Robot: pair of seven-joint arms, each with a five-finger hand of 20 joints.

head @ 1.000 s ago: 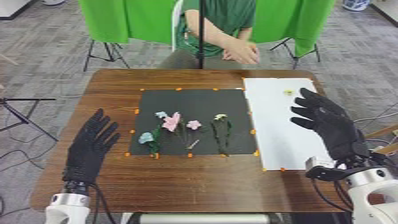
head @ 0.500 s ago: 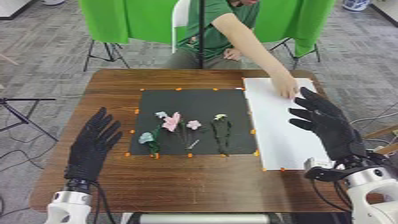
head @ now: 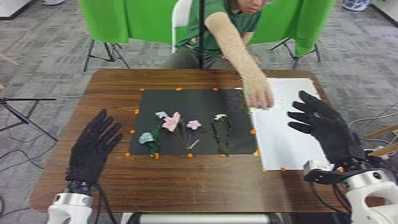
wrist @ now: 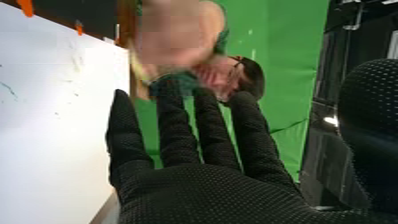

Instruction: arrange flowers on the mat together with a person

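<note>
Black-gloved and spread wide, the right hand [head: 330, 129] is nearer than the left hand [head: 90, 150] to the person's hand [head: 258, 96], its hold unclear, by the right edge of the mat [head: 185, 101].

Brown wooden table [head: 200, 185], wood grain showing. Dark mat [head: 160, 100] flat on tabletop, wider than deep. White sheet [head: 289, 135] flat just beside mat's right edge, longer than mat from far end to near end. Small orange pieces [head: 189, 155] around mat's edges, more at sheet's near edge. On mat, apart from its far edge: pale blue flowers to left, pink flowers between, white flower [head: 220, 116] on green stem to right.
</note>
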